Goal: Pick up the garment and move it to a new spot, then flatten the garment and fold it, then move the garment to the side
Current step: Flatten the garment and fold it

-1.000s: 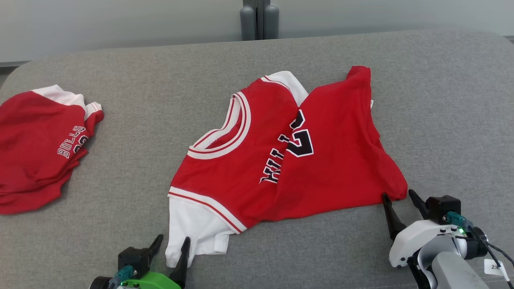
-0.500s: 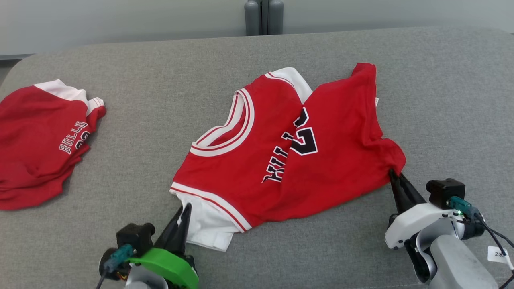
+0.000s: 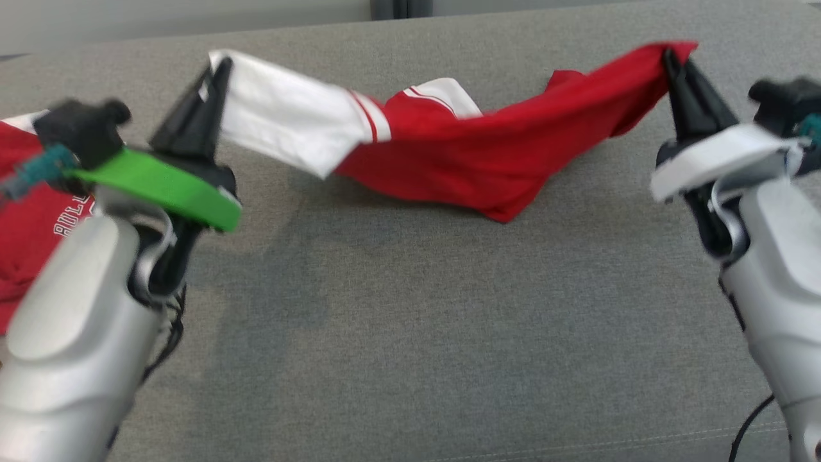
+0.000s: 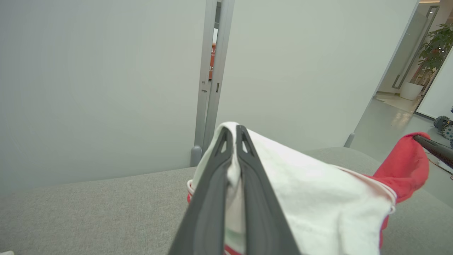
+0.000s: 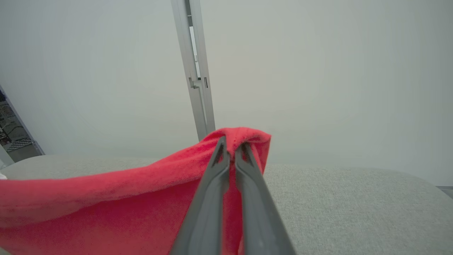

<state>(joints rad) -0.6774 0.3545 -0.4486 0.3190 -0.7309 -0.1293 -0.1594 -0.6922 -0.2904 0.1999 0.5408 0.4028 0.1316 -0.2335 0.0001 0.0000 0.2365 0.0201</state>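
- While I hold the garment (image 3: 462, 160) strung between both claws, its middle sags onto the grey padded surface (image 3: 410, 333).
- Left claw (image 3: 217, 67): clamped shut on the white sleeve edge.
- Right claw (image 3: 672, 59): clamped shut on a red hem corner.
- Open surface spans the near side; another red garment (image 3: 32, 237) lies at the left edge.

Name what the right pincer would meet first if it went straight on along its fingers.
Past the garment corner it grips, the right pincer probably meets open air, then the pale wall; depth unclear.
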